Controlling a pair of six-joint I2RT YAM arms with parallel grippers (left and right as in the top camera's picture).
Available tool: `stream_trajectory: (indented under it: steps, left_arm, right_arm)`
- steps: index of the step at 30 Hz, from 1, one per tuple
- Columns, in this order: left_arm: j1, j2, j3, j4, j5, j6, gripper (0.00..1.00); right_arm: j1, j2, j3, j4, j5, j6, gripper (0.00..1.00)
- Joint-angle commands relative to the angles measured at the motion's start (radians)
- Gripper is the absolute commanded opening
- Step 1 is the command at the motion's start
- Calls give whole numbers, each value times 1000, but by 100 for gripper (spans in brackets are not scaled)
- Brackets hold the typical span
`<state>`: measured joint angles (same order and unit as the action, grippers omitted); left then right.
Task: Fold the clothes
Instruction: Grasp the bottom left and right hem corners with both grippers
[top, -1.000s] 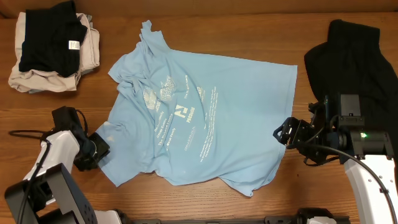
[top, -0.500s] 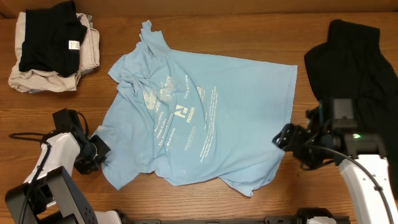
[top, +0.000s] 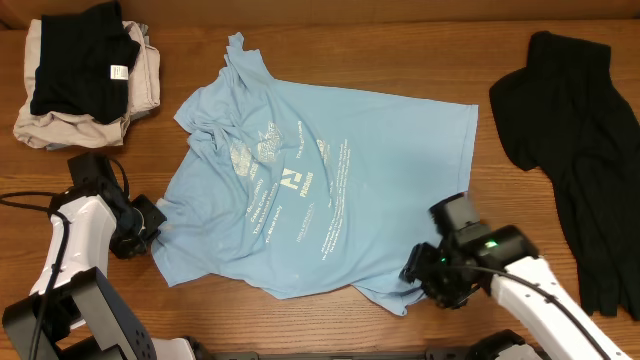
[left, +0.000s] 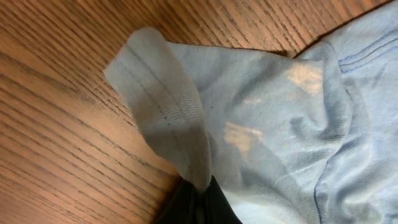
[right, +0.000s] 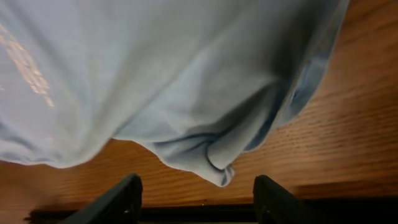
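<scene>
Two grippers, seen from overhead, sit at the edges of the T-shirt, spread on the table: left gripper at a sleeve, right gripper at a corner of the lower hem. Left wrist: the jaws are clamped on the sleeve fold. Right wrist: the fingers stand apart, the hem corner lying just ahead, between them, not touched.

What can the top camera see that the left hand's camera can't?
Only overhead: the whole blue T-shirt, the black garment, the folded pile and the right gripper. Only left wrist: the left gripper's closed tips pinching the sleeve's stitched hem, close up. Both: blue cloth lying on the wooden table.
</scene>
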<state>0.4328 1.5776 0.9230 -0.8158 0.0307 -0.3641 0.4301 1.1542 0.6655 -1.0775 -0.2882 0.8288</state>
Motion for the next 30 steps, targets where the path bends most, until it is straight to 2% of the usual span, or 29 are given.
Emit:
stream_trajectory:
  steps: [1, 6, 9, 12, 15, 22, 26, 30]
  left_arm:
    - [5, 4, 13, 2, 14, 13, 4]
    - [5, 4, 13, 5, 14, 13, 4]
    - [5, 4, 13, 5, 14, 13, 4]
    - [5, 4, 13, 7, 14, 13, 4]
    - [5, 4, 13, 18, 14, 13, 4]
    - [5, 4, 34, 5, 15, 16, 4]
    - [5, 4, 42, -8, 21, 24, 4]
    - [5, 4, 42, -21, 42, 25, 4]
  right_arm:
    - [58, 46, -25, 4, 55, 131, 58]
    - [112, 140, -39, 42, 63, 168, 57]
    - [133, 194, -39, 79, 63, 168, 50]
    - [138, 235, -39, 93, 64, 167, 34]
    - [138, 263, -39, 88, 77, 167, 4]
    - [71, 237, -2, -3, 79, 126, 4]
    - [-44, 205, 68, -103, 87, -16, 4]
    - [-178, 204, 129, -132, 90, -175, 4]
